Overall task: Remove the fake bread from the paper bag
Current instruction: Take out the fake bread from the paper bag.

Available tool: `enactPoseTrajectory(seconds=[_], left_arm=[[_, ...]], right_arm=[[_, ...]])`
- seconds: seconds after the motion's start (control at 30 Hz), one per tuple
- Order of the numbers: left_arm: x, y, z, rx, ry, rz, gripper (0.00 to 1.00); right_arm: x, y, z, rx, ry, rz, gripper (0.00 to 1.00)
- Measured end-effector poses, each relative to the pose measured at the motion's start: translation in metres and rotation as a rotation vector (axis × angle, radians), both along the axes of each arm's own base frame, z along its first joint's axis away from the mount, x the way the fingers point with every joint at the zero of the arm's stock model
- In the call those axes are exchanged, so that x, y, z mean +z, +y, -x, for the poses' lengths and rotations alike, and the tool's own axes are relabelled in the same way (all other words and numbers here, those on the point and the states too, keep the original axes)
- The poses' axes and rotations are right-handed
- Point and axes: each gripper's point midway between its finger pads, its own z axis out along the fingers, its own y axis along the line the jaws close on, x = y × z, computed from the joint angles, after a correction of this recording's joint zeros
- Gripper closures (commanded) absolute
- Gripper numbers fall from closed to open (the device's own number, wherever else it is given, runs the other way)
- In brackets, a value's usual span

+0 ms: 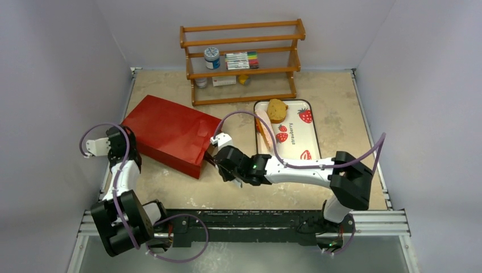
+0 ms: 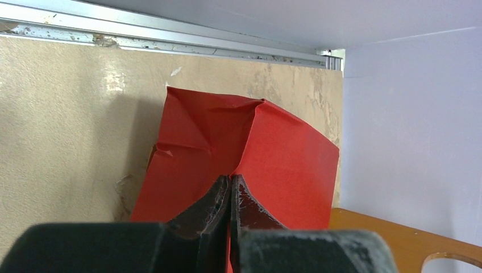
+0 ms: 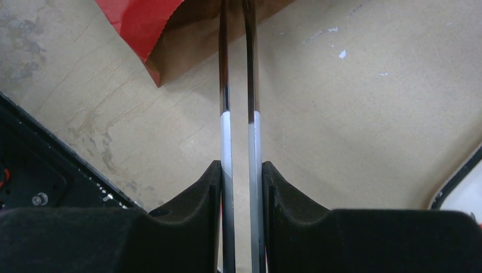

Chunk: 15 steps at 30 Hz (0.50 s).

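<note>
Paper bag lies flat; left gripper pinches its folded base. Right gripper clamps metal tongs, tips inside the mouth. We see no bread inside. Our judgement: hold the base pinned, probe deeper, squeeze gently.

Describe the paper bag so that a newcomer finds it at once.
Start at the wooden shelf at the table's far edge. Left of it and nearer, the paper bag lies flat, its mouth toward the right gripper's metal tongs. It alone is glossy red, and bigger than the strawberry tray.
</note>
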Motion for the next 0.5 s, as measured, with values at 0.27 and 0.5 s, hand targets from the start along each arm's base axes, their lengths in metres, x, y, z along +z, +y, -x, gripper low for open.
enactPoseTrajectory(seconds=[0.27, 0.5], left_arm=[[0.01, -0.002, -0.001, -0.002, -0.051, 0.0, 1.0], [0.036, -0.012, -0.013, -0.027, -0.194, 0.015, 1.0]], right_arm=[[-0.03, 0.009, -0.002, 0.023, 0.021, 0.035, 0.77], [-0.04, 0.01, 0.002, 0.033, 0.05, 0.045, 0.79]])
